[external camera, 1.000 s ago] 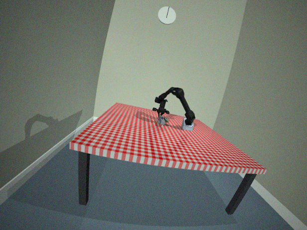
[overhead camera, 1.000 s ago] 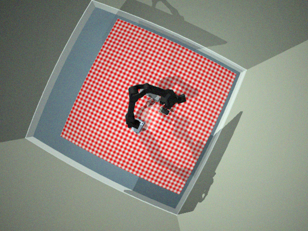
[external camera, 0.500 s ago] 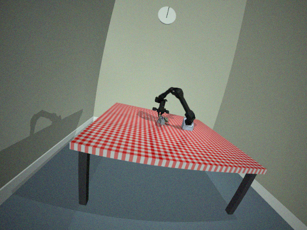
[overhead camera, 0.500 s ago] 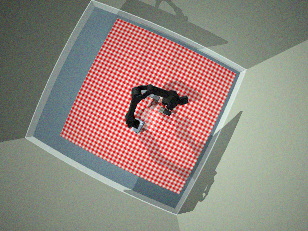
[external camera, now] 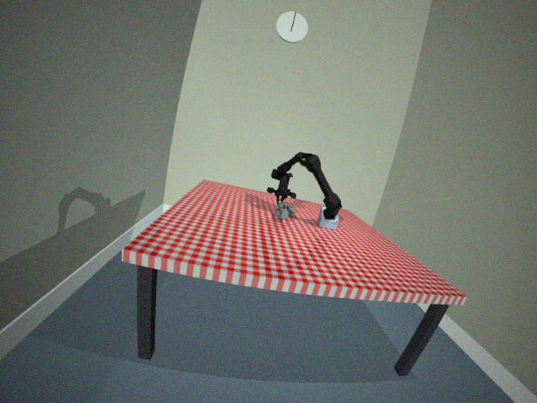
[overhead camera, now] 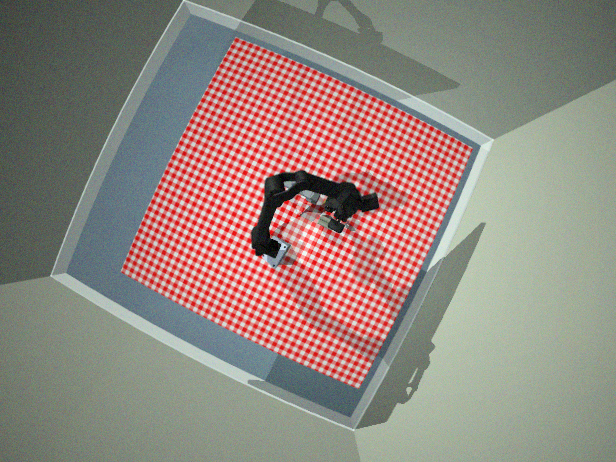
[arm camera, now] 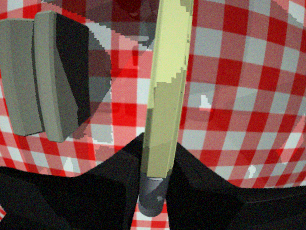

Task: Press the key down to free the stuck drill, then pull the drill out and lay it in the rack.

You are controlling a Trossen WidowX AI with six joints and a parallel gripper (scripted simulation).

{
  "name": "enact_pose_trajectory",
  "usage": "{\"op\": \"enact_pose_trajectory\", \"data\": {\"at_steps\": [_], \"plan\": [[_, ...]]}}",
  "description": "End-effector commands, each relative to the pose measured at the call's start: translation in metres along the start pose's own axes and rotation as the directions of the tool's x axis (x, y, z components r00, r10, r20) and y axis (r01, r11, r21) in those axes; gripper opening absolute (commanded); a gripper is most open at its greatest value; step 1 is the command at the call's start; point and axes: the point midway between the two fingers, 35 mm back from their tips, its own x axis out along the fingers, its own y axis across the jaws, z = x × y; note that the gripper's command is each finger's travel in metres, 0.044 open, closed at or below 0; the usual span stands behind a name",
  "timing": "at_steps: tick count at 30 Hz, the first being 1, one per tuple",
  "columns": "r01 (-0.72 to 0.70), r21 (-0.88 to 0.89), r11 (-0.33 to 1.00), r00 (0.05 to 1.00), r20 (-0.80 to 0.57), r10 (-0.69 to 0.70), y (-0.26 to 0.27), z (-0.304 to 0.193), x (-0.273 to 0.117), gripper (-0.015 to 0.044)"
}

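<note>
My gripper [arm camera: 159,150] [external camera: 280,201] is shut on a long, slim, pale yellow-green bar [arm camera: 169,75] with a dark round end; it looks like the drill. In the wrist view it runs from between the fingertips past the top edge, so its far end is hidden. A grey-green piece with two thick upright plates [arm camera: 46,75] stands left of the bar, apart from it; it may be the rack. A light grey piece [overhead camera: 305,192] lies partly under the arm. In the exterior view, small grey parts [external camera: 283,212] stand just below the gripper. I cannot make out the key.
The arm's pale base [overhead camera: 278,256] [external camera: 328,223] stands on the red-and-white checked table [overhead camera: 225,200] [external camera: 244,244]. The arm arches over the work area and hides part of it from above. The grey pieces stand close together near the gripper.
</note>
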Motion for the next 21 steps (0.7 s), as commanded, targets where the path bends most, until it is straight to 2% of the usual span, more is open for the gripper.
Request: {"op": "enact_pose_trajectory", "data": {"at_steps": [1, 21], "plan": [[-0.001, -0.006, 1.000, 1.000, -0.005, 0.001, -0.0001, 0.0001, -0.0033, 0.0000], [-0.002, -0.006, 1.000, 1.000, -0.006, 0.002, 0.0015, 0.0017, -0.0124, 0.0000]]}}
